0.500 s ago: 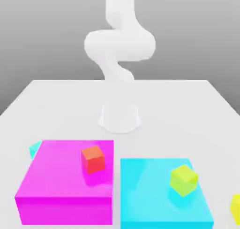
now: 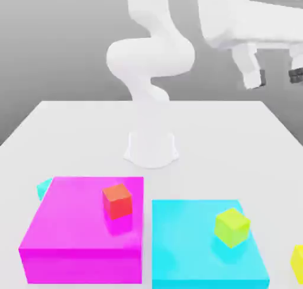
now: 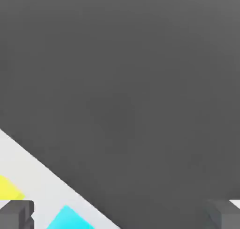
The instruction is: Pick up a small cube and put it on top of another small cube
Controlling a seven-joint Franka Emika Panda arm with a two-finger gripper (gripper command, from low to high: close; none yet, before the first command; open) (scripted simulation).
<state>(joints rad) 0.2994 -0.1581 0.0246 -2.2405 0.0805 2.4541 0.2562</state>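
Two fingers of your tool (image 2: 277,77) stand wide apart, empty, high above the tabletop (image 2: 77,134). Your yellow cube (image 2: 297,263) sits at the exterior view's right edge; small cyan cube (image 2: 42,188) peeks behind the magenta block (image 2: 77,228).

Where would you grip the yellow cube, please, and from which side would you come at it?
Probably from above, closing the open gripper on two opposite upright faces of the yellow cube. It sits on the table at the exterior view's right edge, apart from the cyan block, so its sides look free; its flat, parallel faces suit two fingers.
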